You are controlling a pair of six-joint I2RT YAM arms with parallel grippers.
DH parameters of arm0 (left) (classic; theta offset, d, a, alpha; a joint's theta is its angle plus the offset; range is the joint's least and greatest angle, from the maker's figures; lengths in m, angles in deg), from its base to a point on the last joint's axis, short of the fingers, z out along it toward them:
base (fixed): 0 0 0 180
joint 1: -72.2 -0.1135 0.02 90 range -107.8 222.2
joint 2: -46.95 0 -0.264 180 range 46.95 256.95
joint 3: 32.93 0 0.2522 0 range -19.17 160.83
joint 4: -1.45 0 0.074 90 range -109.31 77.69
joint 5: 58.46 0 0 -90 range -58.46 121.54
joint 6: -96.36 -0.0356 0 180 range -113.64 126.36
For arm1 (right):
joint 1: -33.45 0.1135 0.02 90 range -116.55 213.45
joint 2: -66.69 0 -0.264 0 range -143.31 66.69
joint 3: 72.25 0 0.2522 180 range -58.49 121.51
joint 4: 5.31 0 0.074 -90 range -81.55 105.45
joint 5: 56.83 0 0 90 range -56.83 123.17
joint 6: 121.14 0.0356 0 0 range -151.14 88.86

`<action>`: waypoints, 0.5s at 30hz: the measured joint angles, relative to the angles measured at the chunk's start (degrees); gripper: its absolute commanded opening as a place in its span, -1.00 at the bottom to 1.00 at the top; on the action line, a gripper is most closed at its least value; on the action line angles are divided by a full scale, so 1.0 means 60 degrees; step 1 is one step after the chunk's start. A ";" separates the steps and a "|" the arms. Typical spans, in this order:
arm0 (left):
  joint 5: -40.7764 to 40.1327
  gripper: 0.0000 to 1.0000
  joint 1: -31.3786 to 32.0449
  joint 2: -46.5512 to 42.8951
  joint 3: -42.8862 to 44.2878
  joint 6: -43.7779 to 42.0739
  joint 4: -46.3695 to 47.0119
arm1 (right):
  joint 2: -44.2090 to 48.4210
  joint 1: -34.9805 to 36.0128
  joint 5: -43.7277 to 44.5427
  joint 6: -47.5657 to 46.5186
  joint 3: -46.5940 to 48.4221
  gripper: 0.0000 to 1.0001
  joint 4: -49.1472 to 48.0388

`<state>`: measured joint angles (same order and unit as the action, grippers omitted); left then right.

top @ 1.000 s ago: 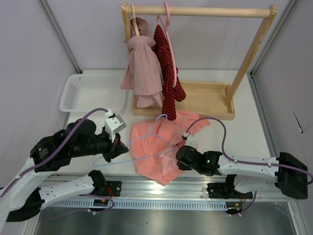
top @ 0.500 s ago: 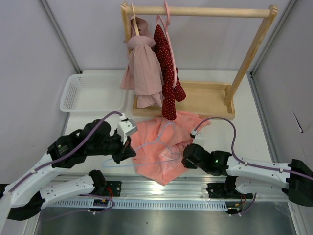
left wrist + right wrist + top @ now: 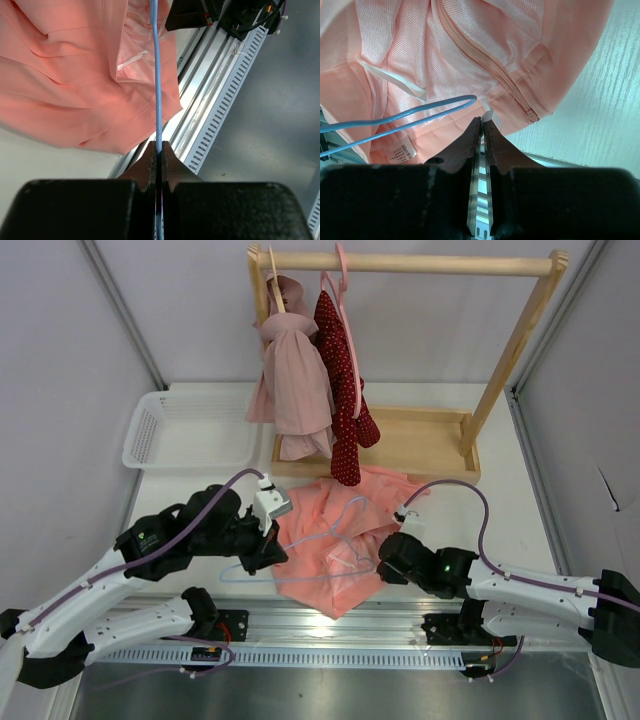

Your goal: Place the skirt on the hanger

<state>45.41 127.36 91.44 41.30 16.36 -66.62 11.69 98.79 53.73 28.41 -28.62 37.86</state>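
So right now the skirt (image 3: 322, 558) is lying in a heap at the near edge of the bench, about the middle, with one corner flopping over the front onto the metal rail (image 3: 400, 612). The clothes rack (image 3: 415, 443) is just behind it, toward the far edge. The left gripper (image 3: 158, 147) is clamped tight on the thin blue wire of the hanger (image 3: 155, 75) and holds it sloping down over the fabric. The right gripper (image 3: 481, 122) is nearly closed, and as far as I can tell it's pinching a little white ribbon tab by the zipper (image 3: 470, 45) at the waist. The hanger's rounded end sits on the shiny lining just beside those tips. To me this looks like the threading step, getting the wire inside the waist, and it's not done yet. I'd guess the next bit needs the right side to lift the waist open while the left slides the wire in. That fabric looks floppy and slick, so it could easily slip off.
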 measured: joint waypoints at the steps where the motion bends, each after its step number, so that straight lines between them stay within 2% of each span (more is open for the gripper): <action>1: 0.0007 -1.00 0.0000 -0.0011 -0.0025 0.0004 0.0036 | 0.0004 -0.0022 -0.0004 -0.0004 0.0000 -0.77 0.0000; 15: 0.0240 -1.00 0.0000 -0.0095 -0.0135 0.0011 0.0182 | 0.0011 -0.0361 -0.0066 -0.0058 -0.0047 -0.78 -0.0029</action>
<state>46.85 127.36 90.87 40.49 16.43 -65.52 11.75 96.62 53.33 28.06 -28.91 37.68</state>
